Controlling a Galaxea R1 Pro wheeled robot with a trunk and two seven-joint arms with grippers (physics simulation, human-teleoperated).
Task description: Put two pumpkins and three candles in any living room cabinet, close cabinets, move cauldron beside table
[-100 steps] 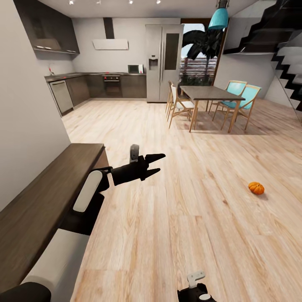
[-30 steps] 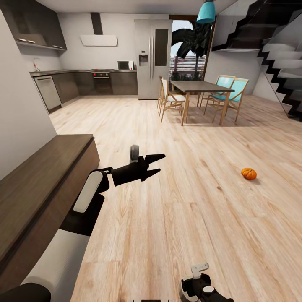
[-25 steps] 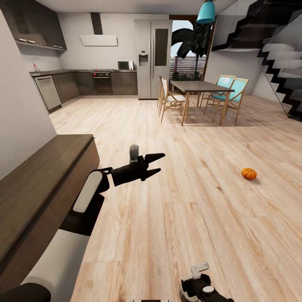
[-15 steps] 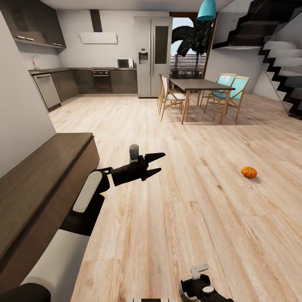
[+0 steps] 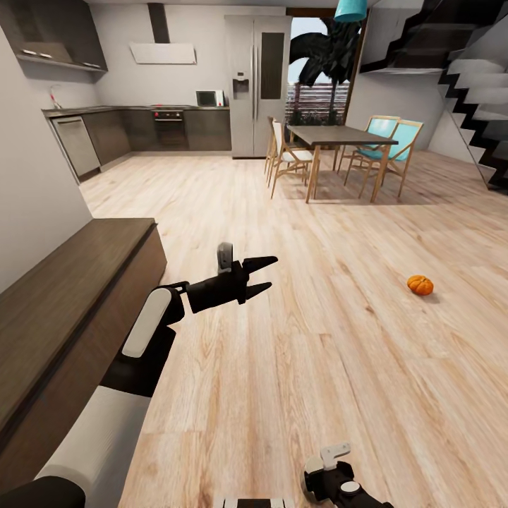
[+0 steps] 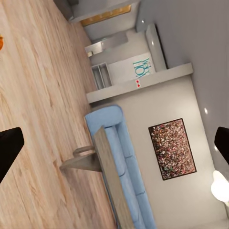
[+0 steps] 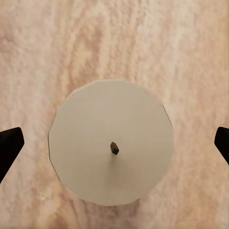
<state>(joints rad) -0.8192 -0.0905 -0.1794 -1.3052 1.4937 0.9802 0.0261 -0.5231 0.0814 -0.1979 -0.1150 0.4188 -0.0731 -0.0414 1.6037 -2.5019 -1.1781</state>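
In the head view, the left gripper (image 5: 262, 274) is held out over the wooden floor (image 5: 339, 353), and its fingers (image 5: 259, 263) are seen spread apart. A small orange pumpkin (image 5: 420, 284) is seen on the floor at about 3 o'clock from that gripper, well apart from it. The long dark-brown cabinet (image 5: 63, 296) is set along the wall at about 9 o'clock, with its fronts shut. A dining table (image 5: 339, 135) with chairs is seen far off at about 1 o'clock.

In the left wrist view, a blue sofa (image 6: 126, 181) and a framed picture (image 6: 172, 149) on the wall are seen. An orange bit of the pumpkin (image 6: 1, 42) is seen at the edge.

In the right wrist view, a pale round candle (image 7: 110, 142) with a dark wick is seen from above, standing on the floor between the right gripper's (image 7: 114, 143) dark fingers (image 7: 9, 143). The fingers are held wide apart and are not touching it.
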